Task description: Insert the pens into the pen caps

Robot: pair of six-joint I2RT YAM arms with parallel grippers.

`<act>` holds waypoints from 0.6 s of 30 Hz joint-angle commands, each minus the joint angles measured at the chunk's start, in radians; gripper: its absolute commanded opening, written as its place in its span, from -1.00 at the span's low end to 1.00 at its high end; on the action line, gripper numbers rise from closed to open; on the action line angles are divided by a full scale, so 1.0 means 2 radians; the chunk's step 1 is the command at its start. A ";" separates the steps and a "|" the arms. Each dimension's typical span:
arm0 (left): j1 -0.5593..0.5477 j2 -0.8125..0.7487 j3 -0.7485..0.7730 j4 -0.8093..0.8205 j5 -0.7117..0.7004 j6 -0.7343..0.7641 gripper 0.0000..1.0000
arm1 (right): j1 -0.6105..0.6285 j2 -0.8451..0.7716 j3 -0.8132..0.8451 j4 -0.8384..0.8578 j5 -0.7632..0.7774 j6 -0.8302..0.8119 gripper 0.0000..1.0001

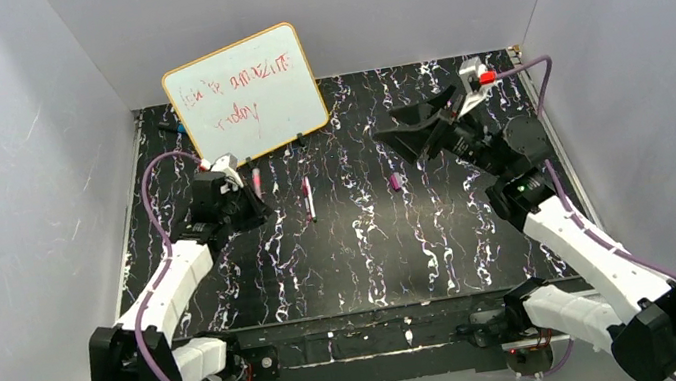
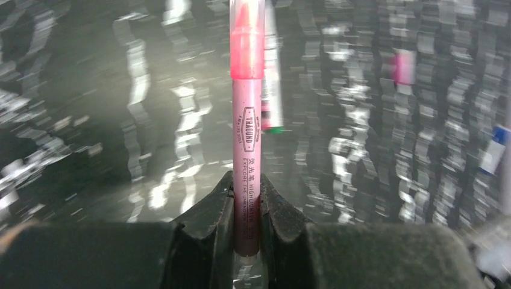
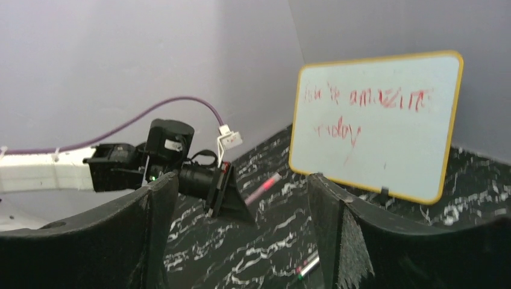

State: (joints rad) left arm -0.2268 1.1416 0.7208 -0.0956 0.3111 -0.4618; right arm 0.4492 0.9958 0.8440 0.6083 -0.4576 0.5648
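My left gripper (image 1: 251, 201) (image 2: 246, 183) is shut on the pink-red pen (image 1: 257, 179) (image 2: 247, 126), which points forward from the jaws over the table. The pen's far end is a brighter, slightly wider pink-red section. The white-bodied pen (image 1: 308, 198) (image 2: 272, 78) lies on the table just beyond it. One magenta pen cap (image 1: 394, 181) (image 2: 402, 66) lies near the table's middle. My right gripper (image 1: 416, 133) (image 3: 241, 241) is open and empty, raised above the table and facing the left gripper. In the right wrist view I see the held pen (image 3: 265, 186) and the white pen (image 3: 307, 265).
A yellow-framed whiteboard (image 1: 244, 93) (image 3: 376, 123) with red writing stands at the back left. A dark blue-tipped marker (image 1: 171, 126) lies behind it by the left wall. The table (image 1: 346, 270) is black marble-patterned, with grey walls on three sides.
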 commanded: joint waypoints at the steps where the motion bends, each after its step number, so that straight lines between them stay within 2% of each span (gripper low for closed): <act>1: -0.001 0.016 -0.002 -0.087 -0.213 0.007 -1.00 | 0.000 -0.039 -0.030 -0.073 0.014 -0.034 0.70; 7: -0.012 0.064 0.001 -0.087 -0.266 -0.014 -1.00 | 0.001 -0.094 -0.042 -0.125 0.024 -0.060 0.70; 13: -0.063 0.127 0.025 -0.097 -0.349 -0.005 -1.00 | 0.001 -0.122 -0.057 -0.135 0.022 -0.056 0.70; 18: -0.080 0.178 0.040 -0.079 -0.353 0.000 -1.00 | 0.001 -0.129 -0.061 -0.139 0.017 -0.052 0.70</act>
State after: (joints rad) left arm -0.3668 1.4570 0.7620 -0.2646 -0.3145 -0.4706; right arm 0.4492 0.7517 0.7273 0.3359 -0.4240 0.4664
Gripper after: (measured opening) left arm 0.124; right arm 0.850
